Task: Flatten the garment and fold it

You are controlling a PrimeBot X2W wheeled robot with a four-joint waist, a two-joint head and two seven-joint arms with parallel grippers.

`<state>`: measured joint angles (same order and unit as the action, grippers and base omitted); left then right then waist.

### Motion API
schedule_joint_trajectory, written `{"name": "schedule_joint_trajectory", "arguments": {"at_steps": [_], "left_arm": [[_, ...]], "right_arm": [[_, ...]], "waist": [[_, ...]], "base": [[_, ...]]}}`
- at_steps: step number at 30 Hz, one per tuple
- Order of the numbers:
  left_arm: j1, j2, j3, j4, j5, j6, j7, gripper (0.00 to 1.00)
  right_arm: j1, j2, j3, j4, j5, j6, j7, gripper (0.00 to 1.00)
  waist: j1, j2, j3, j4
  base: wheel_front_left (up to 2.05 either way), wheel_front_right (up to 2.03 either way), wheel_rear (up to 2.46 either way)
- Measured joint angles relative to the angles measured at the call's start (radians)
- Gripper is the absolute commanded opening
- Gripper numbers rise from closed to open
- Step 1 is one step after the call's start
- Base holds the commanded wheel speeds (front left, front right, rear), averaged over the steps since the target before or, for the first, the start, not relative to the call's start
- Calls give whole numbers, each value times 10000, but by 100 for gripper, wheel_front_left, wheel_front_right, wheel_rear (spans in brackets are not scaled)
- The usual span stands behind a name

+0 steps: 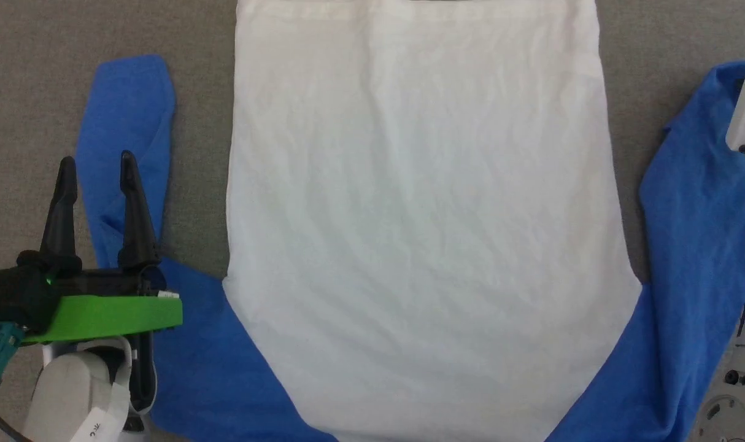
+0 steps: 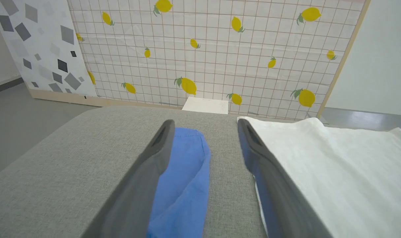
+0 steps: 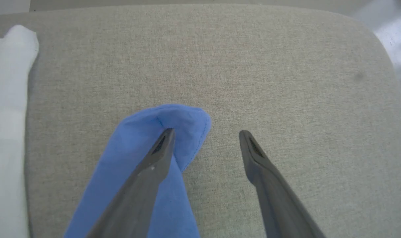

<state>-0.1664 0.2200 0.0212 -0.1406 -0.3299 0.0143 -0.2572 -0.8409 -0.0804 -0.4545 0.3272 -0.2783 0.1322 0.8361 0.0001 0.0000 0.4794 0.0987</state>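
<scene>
The shirt [image 1: 415, 215] lay spread flat on a grey padded table [image 1: 35, 61]. Its white body was in the middle, with the hem at the far side. One blue sleeve [image 1: 127, 116] lay along the robot's left and the other blue sleeve [image 1: 698, 202] along its right. The white cloth showed light creases but no folds.

The left gripper [image 1: 97, 158] stood at the lower left of the head view, its two dark fingers wide apart and holding nothing. It hung over the left sleeve, beside the edge of the white body. From the left wrist, the sleeve end lay between the fingers, closer to the left one, and the white body ran past the right one. Beyond the table's far edge stood a white box [image 2: 205, 105] and a squared backdrop printed with lemons [image 2: 220, 49].

The right gripper [image 3: 206, 131] was also spread wide and empty. Its left finger lay over the cuff of the right sleeve, though whether it touched the cloth could not be told. Its right finger was over bare grey padding.
</scene>
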Motion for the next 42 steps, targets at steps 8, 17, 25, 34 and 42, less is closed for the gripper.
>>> {"name": "schedule_joint_trajectory", "arguments": {"at_steps": [8, 17, 25, 34, 42], "left_arm": [[-179, -499, 554, 203, 522, -591, 0, 100], [15, -1049, 984, 355, 798, -890, 0, 100], [895, -1365, 1440, 290, 1076, -920, 0, 100], [1613, -1549, 1678, 36, 1106, -911, -8, 100], [1903, -1603, 1655, 42, 1181, -878, -10, 100]], "right_arm": [[-50, 12, -263, 291, -98, -2, -746, 0], [1095, -894, -702, -153, 1465, 2, -1488, 0], [3594, -2339, -2128, -1582, 2658, 2, -752, 0], [4707, -2801, -2717, -2299, 3243, 2, -433, 0], [5218, -3354, -403, -2846, 4638, 0, -324, 0]], "waist": [[1, 0, 563, 471], [0, 0, -202, 452], [-1, 0, -1546, 66], [-2, 0, -2719, -420], [-2, 0, -3388, -637]], "base": [[0, 0, 0], [0, 0, 0], [0, 0, 0], [0, 0, 0], [0, 0, 0]]}}
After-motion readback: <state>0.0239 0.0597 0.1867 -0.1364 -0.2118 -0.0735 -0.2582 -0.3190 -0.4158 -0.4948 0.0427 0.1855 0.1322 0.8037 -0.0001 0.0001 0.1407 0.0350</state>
